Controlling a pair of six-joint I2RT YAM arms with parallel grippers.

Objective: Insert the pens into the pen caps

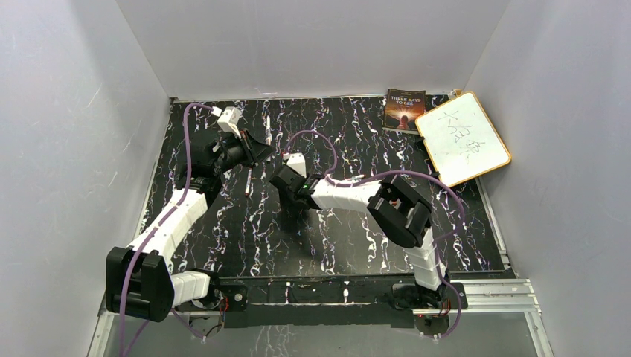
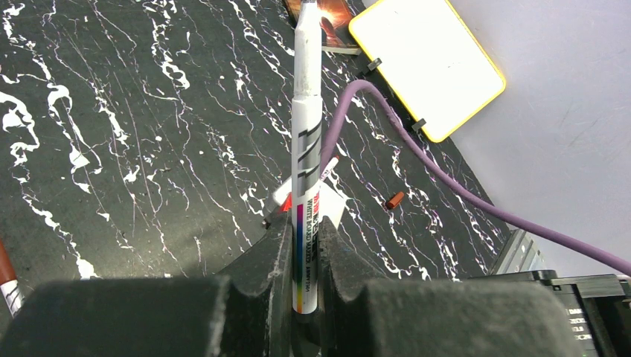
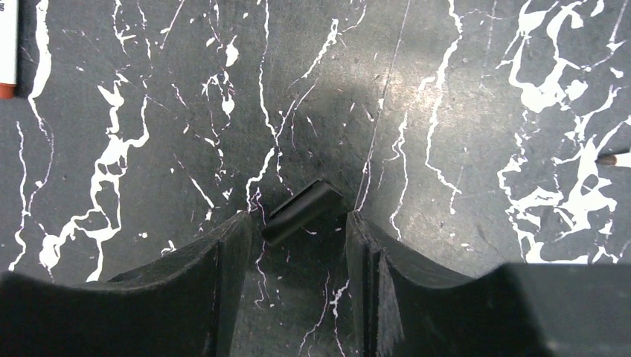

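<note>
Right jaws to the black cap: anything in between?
Nothing visible. The black cap lies skewed on the table, directly between the open jaws of the right gripper, with only bare marbled surface on either side of it. Its lower end sits close to one jaw; whether they touch can't be told.

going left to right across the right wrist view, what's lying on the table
white pen with a reddish end → black pen cap → dark-tipped pen poking in at the right edge
</note>
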